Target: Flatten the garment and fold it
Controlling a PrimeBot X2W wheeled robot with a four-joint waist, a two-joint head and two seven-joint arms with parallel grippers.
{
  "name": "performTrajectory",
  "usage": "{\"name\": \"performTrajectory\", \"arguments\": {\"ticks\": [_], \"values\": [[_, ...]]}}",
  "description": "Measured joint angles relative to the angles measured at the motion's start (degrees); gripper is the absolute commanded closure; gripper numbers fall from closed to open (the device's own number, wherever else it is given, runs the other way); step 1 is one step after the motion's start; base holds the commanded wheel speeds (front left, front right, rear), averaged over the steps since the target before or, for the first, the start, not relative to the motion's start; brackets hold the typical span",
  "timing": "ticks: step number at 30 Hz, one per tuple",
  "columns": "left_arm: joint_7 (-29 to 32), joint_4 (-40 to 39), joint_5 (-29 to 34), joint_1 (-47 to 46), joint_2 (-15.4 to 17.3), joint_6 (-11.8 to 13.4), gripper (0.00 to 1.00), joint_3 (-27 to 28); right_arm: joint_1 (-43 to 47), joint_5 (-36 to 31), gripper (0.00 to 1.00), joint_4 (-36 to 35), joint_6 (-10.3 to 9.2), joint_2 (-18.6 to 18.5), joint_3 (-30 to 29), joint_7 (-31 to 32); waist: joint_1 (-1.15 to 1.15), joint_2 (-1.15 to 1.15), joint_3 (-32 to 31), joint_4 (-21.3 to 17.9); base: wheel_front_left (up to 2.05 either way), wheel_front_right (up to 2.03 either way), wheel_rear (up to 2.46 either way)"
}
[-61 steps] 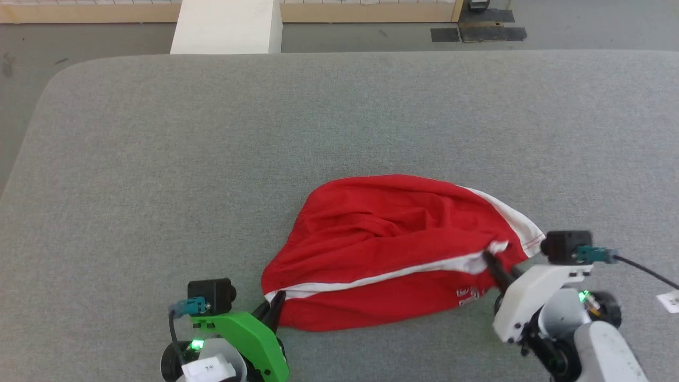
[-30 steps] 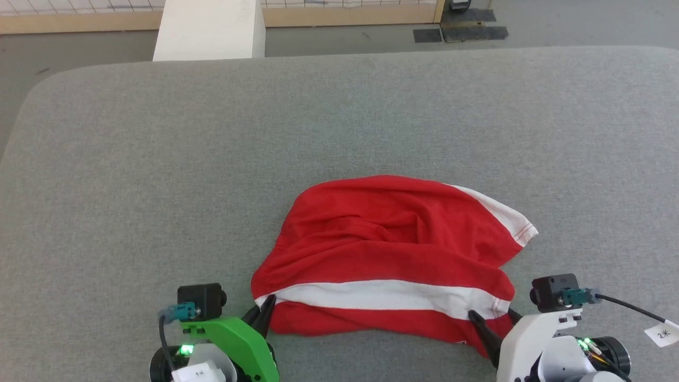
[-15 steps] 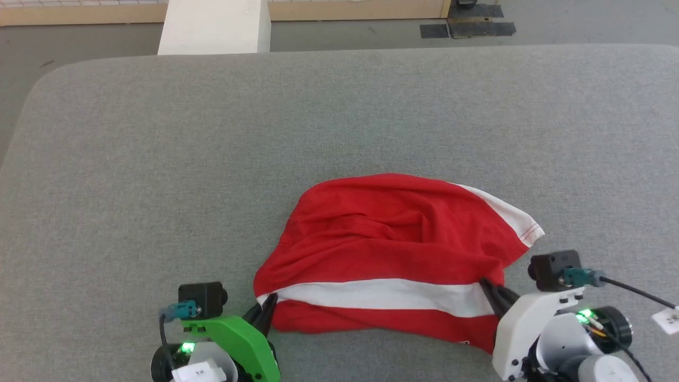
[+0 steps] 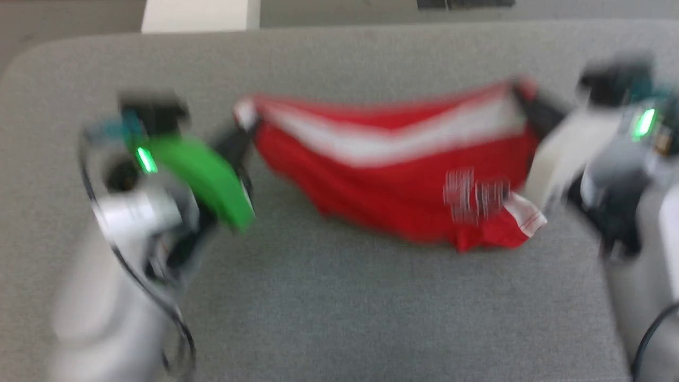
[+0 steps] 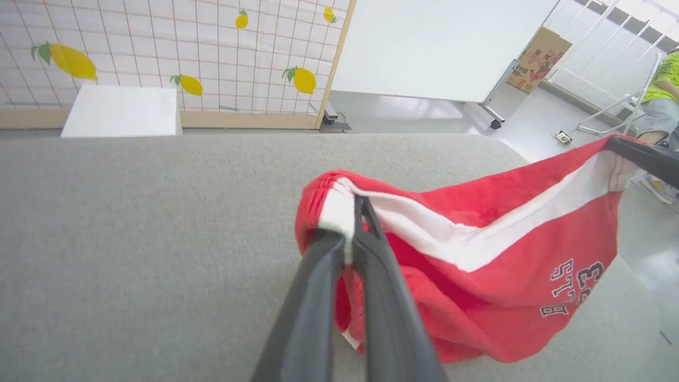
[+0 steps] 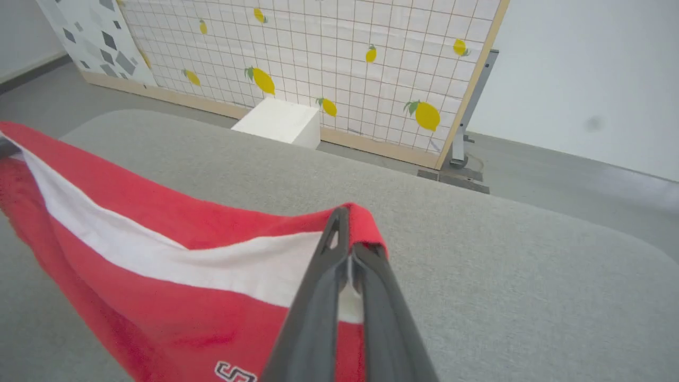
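The garment (image 4: 392, 175), red shorts with a broad white stripe and white lettering, hangs in the air above the grey table (image 4: 339, 297), slung between both grippers. My left gripper (image 4: 245, 130) is shut on its left corner, and the left wrist view shows the fingers pinching white and red cloth (image 5: 339, 212). My right gripper (image 4: 522, 103) is shut on the right corner, clamped on the red edge (image 6: 355, 223) in the right wrist view. The lower part of the garment (image 5: 504, 297) sags toward the table. The head view is blurred by motion.
A white box (image 5: 119, 111) stands past the table's far edge, before a lemon-patterned grid wall (image 6: 318, 53). A person's arm and leg (image 5: 660, 90) show at the far right of the left wrist view. Bare grey table surface lies all around.
Both grippers have lifted the garment off the table and it hangs slack between them. Half a second ago it lay crumpled on the surface. The head camera has also shifted.
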Motion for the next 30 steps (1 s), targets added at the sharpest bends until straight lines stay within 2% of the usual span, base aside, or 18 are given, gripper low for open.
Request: {"name": "performTrajectory", "arguments": {"ticks": [3,8,13,17,20,24,30], "values": [[2.36,2.60,-0.37,-10.99,0.59,0.20,1.00,1.60,-12.06,0.85,1.00,6.14,0.00,-2.22,1.21,-0.82,0.00,0.00,2.61,-0.14,0.00,0.00,0.00],[0.51,9.37,-0.12,-27.46,-1.13,2.34,1.00,4.59,-30.00,-0.30,1.00,15.70,0.01,-4.65,4.16,-4.59,0.00,0.00,7.70,-0.56,0.00,0.00,0.00],[-6.75,16.19,3.26,-39.91,-1.61,4.24,1.00,6.78,-43.91,-4.35,1.00,22.74,0.01,-5.01,5.67,-12.22,0.01,0.00,12.74,-1.37,0.00,0.00,0.00],[-14.37,19.71,5.34,-46.20,-1.90,5.37,1.00,8.33,-50.82,-6.75,1.00,26.24,0.01,-4.53,5.05,-19.20,0.01,0.00,15.77,-2.15,0.00,0.00,0.00],[-18.28,21.49,5.84,-47.56,-2.15,5.26,1.00,9.14,-53.11,-7.49,1.00,27.84,0.02,-4.14,4.70,-23.27,0.01,0.00,17.21,-2.64,0.00,0.00,0.00],[-19.36,24.90,6.33,-45.19,-2.00,3.18,1.00,7.44,-52.02,-6.16,1.00,30.26,0.02,-4.49,7.02,-25.13,0.01,0.00,17.80,-2.83,0.00,0.00,0.00],[-18.01,27.83,6.62,-31.60,-1.33,0.51,1.00,3.70,-39.27,0.87,1.00,31.50,0.02,-7.48,14.39,-22.14,0.01,0.00,15.64,-2.22,0.00,0.00,0.00]]}}
